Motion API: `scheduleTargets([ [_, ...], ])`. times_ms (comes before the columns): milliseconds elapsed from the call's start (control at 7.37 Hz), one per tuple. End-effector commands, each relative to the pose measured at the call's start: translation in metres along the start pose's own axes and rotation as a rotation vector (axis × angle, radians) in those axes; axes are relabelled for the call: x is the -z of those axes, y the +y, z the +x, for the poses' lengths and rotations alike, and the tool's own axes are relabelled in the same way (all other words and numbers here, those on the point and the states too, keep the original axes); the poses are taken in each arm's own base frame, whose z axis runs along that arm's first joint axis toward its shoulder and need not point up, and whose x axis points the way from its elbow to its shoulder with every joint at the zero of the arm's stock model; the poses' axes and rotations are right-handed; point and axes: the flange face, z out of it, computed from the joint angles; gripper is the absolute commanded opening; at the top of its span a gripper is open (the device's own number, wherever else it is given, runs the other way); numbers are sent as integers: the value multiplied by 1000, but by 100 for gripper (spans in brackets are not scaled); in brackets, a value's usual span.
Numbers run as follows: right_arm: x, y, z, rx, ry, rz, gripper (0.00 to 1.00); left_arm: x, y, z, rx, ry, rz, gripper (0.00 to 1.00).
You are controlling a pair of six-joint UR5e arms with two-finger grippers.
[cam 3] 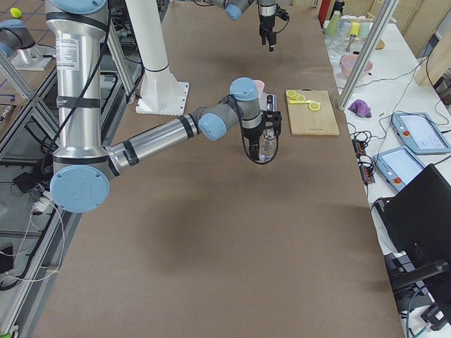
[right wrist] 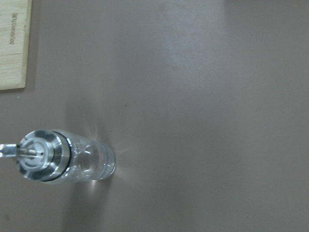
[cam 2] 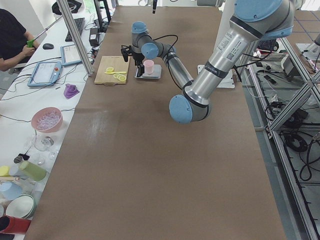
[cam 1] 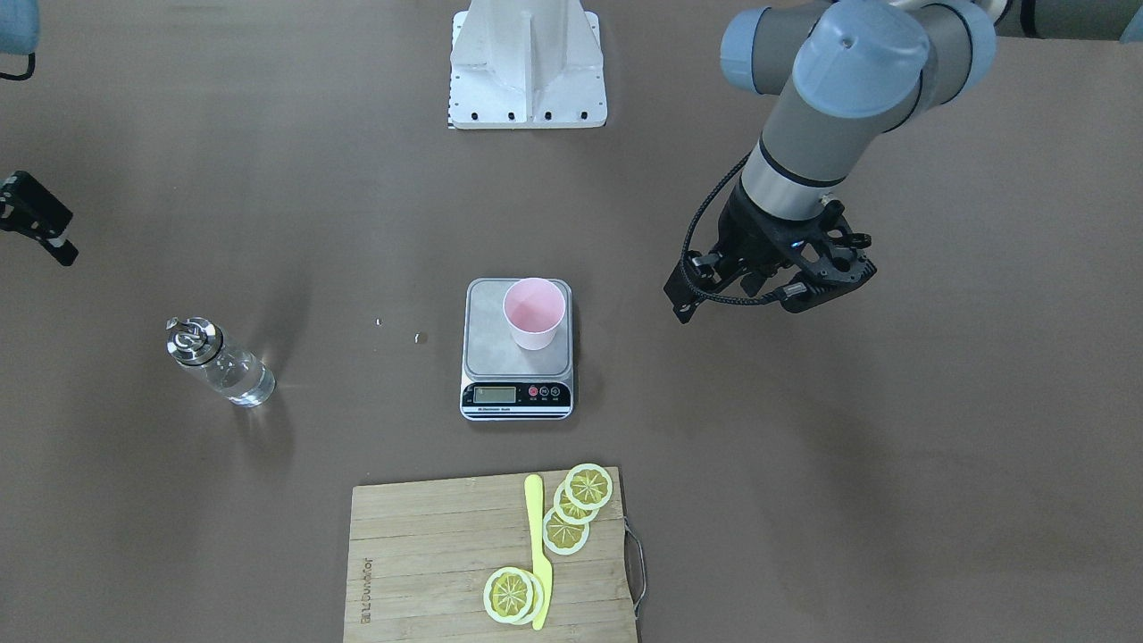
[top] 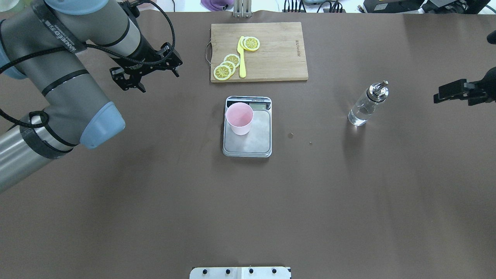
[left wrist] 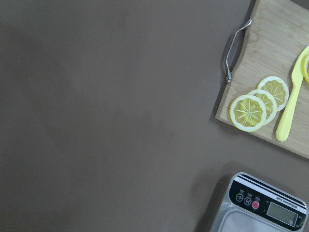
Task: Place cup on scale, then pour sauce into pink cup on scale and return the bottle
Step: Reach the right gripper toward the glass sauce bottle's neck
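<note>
The pale pink cup (cam 1: 534, 313) stands upright on the silver scale (cam 1: 491, 350), near its back left corner in the overhead view (top: 239, 118). The clear glass bottle (top: 366, 104) with the silver pourer stands upright on the table, well to the scale's right, and holds clear sauce (cam 1: 243, 379). My left gripper (top: 145, 73) is open and empty, raised to the left of and beyond the scale. My right gripper (top: 461, 91) is partly cut off at the view's right edge, looks open and empty, and is apart from the bottle. The right wrist view looks down on the bottle (right wrist: 67, 162).
A wooden cutting board (top: 279, 50) with lemon slices (top: 226, 66) and a yellow knife (top: 242, 58) lies beyond the scale. Small specks (top: 291, 135) lie on the table between scale and bottle. The robot base plate (cam 1: 527, 62) sits at the near edge.
</note>
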Motion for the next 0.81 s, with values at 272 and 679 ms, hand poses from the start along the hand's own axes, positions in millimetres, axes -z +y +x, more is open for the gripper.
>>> scheduleTargets([
  [272, -56, 75, -85, 81, -75, 98, 100, 3, -10, -4, -8, -1, 11, 98],
  [679, -88, 109, -89, 111, 56, 233, 100, 1, -10, -7, -7, -6, 10, 98],
])
